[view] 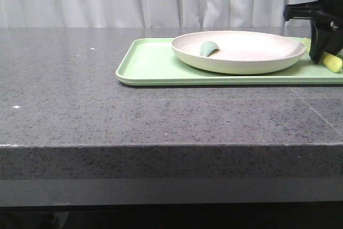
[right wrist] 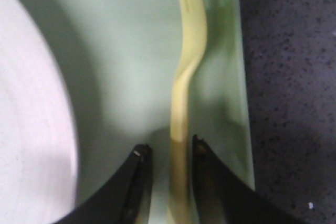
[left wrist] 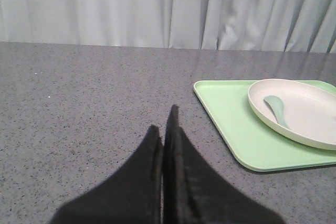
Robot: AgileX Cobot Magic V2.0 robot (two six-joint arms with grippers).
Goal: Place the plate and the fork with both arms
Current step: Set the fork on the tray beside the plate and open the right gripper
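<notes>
Front view: the right gripper (view: 323, 52) is standing on the tray (view: 150, 63), the plate (view: 238, 52) just beside it. Left wrist view: the left gripper (left wrist: 167, 124) is hovering with fingers pressed together (holding nothing). Right wrist view: narrow fingers (right wrist: 137, 174) are flanking the fork (right wrist: 184, 103); whether they grip it, I cannot tell.

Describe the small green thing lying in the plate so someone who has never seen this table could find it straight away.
Find the light green rectangular tray on the grey speckled stone table, then the large round cream plate resting on it. Inside the plate, toward its left side, lies the small teal-green curved utensil piece. It is duller and bluer than the tray, unlike the pale yellow plastic fork lying outside the plate.
</notes>
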